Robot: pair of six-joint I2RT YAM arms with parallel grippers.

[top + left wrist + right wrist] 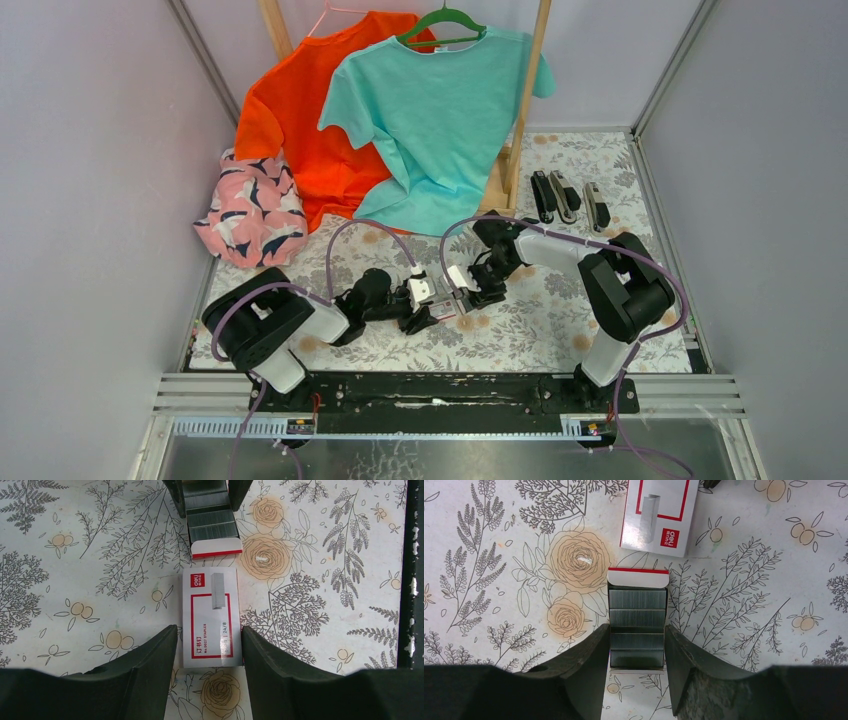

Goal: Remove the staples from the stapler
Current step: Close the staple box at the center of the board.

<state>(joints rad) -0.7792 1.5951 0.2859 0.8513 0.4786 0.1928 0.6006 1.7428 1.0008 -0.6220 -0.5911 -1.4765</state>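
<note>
The left gripper is held low over the flowery table, about half open. A white and red box sleeve is seen lying flat between its two fingers. One finger looks to be touching the sleeve and a thin gap is seen at the other, so it cannot be told if the sleeve is gripped.

Just past the left fingertips, an open paper tray is seen, in line with the sleeve and a little apart from it. The tray is filled with the staples, silvery strips packed side by side. A tiny shiny bit is seen on a printed rose beside the gap between sleeve and tray.

The right gripper is pointed toward the left one, and it is also about half open. The tray is pinched between its fingers, with one finger pressed on each long side.

Black staplers are laid well behind the right gripper, off to its side and far from the staples.
</note>
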